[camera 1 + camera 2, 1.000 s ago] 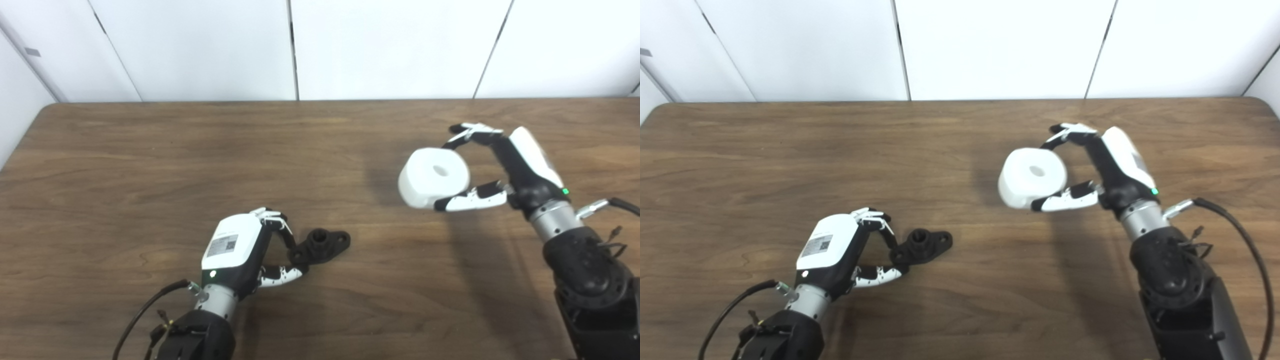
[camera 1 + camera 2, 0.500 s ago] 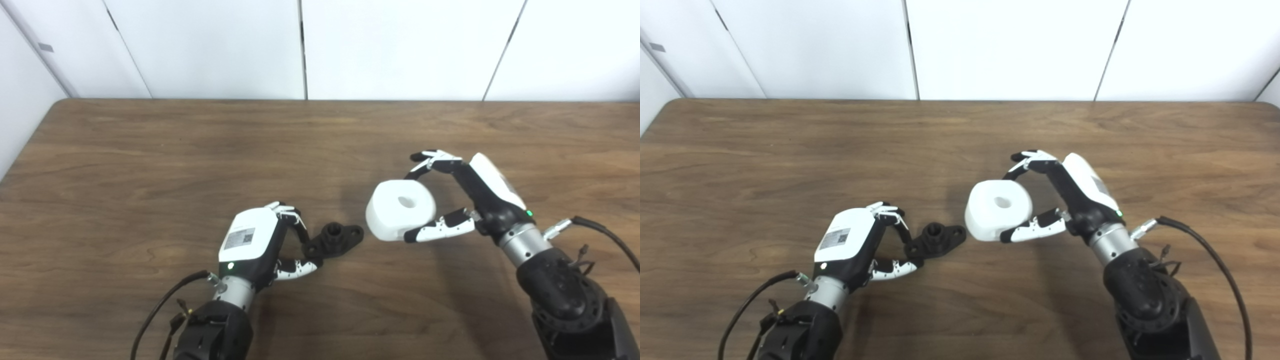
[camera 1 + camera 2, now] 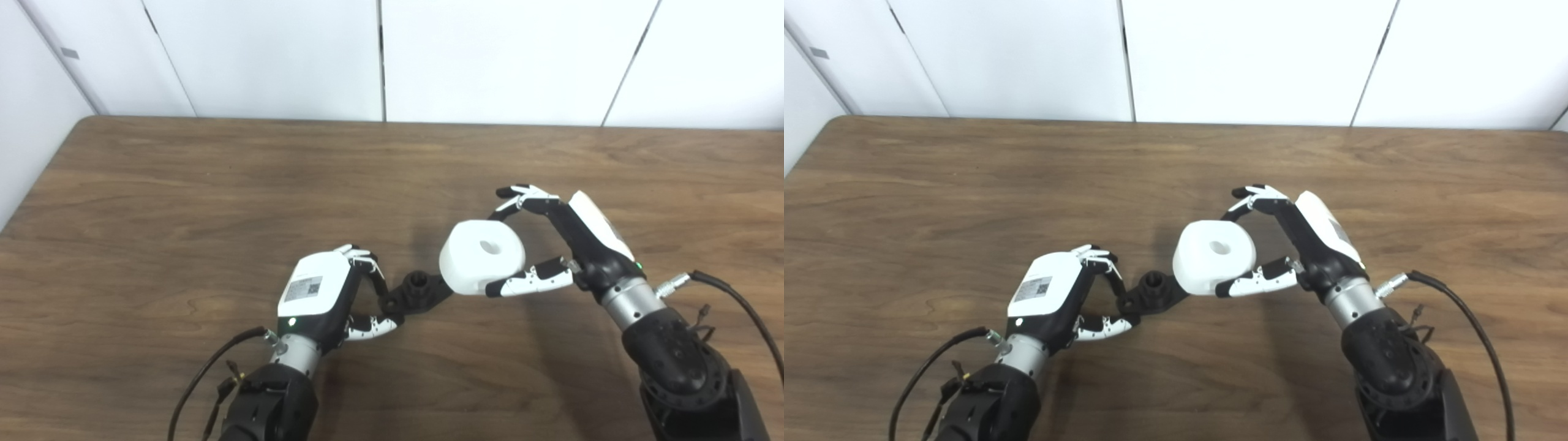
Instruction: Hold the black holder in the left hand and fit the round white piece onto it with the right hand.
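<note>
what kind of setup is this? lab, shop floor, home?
Most likely a lab test bench. A bare wood-grain table stands against plain white wall panels, and the only items are a black holder and a round white piece, each held in a robot hand.

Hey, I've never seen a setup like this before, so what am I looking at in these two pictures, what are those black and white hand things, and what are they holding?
Both pictures show one scene, taken by two cameras side by side on a humanoid robot's head, looking down at a brown wooden table with white wall panels behind. The two arms entering from the bottom edge are the robot's own, each ending in a hand with fingers and a thumb. The left hand pinches one end of a small black holder, which has a short round post sticking up. The right hand grips a round white piece with a hole through its middle, holding it just beside and partly in front of the holder, not yet fitted over the post. Nothing else is on the table.
</note>
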Controlling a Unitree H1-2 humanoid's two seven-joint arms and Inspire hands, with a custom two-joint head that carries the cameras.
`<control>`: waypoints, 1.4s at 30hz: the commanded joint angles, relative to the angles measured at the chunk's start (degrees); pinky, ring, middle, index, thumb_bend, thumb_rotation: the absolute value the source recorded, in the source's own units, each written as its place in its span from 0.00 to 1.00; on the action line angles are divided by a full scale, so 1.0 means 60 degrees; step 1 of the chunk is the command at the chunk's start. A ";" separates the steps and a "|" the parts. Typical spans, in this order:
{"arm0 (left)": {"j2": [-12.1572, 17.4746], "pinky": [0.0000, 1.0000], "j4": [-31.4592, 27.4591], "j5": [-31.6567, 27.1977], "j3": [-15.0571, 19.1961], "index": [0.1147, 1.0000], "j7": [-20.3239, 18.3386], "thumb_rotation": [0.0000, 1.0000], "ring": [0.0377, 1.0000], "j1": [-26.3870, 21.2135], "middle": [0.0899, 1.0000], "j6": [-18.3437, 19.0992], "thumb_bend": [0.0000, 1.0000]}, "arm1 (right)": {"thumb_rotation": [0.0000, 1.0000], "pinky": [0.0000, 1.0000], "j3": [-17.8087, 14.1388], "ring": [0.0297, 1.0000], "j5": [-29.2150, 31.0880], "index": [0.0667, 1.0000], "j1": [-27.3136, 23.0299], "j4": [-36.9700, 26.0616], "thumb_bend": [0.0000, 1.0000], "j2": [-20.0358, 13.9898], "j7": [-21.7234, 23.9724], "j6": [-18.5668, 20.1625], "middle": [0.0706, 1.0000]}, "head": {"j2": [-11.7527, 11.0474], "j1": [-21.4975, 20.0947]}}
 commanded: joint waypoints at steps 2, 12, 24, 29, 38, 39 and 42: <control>0.0015 0.84 0.0624 0.0047 -0.0250 0.42 -0.0523 0.05 0.89 0.0192 0.78 0.0183 0.52 | 0.14 0.89 -0.0109 0.93 0.0065 0.45 -0.0404 -0.0383 0.52 0.0143 -0.0206 -0.0306 0.84 | -0.0025 0.0019; 0.0063 0.85 0.0666 0.0009 -0.0228 0.42 -0.0520 0.05 0.89 0.0199 0.79 0.0167 0.52 | 0.14 0.89 -0.0063 0.94 -0.0002 0.45 -0.0821 -0.0585 0.52 0.0296 -0.0051 -0.0121 0.83 | -0.0093 -0.0073; 0.0024 0.84 0.0616 0.0080 -0.0254 0.42 -0.0563 0.05 0.89 0.0217 0.79 0.0211 0.52 | 0.14 0.88 0.0207 0.93 -0.0274 0.45 -0.1012 -0.0249 0.52 0.0441 -0.0049 -0.0196 0.83 | -0.0057 -0.0100; 0.0043 0.84 0.0623 0.0136 -0.0266 0.42 -0.0588 0.05 0.89 0.0194 0.79 0.0207 0.52 | 0.14 0.87 0.0421 0.93 -0.0357 0.45 -0.1054 0.0017 0.52 0.0520 -0.0079 -0.0298 0.82 | -0.0057 -0.0100; 0.0027 0.84 0.0576 0.0142 -0.0261 0.42 -0.0580 0.05 0.89 0.0228 0.79 0.0207 0.52 | 0.14 0.88 0.0742 0.94 -0.0399 0.45 -0.1091 0.0342 0.52 0.0698 -0.0127 -0.0327 0.83 | -0.0036 -0.0073; 0.0021 0.84 0.0560 0.0145 -0.0260 0.42 -0.0598 0.05 0.89 0.0231 0.79 0.0219 0.52 | 0.14 0.88 0.0775 0.94 -0.0422 0.45 -0.1087 0.0372 0.52 0.0710 -0.0143 -0.0342 0.83 | -0.0036 -0.0073; 0.0020 0.84 0.0529 0.0133 -0.0255 0.42 -0.0623 0.05 0.89 0.0232 0.79 0.0223 0.52 | 0.14 0.88 0.0845 0.94 -0.0464 0.45 -0.1077 0.0440 0.52 0.0755 -0.0168 -0.0341 0.83 | -0.0025 -0.0052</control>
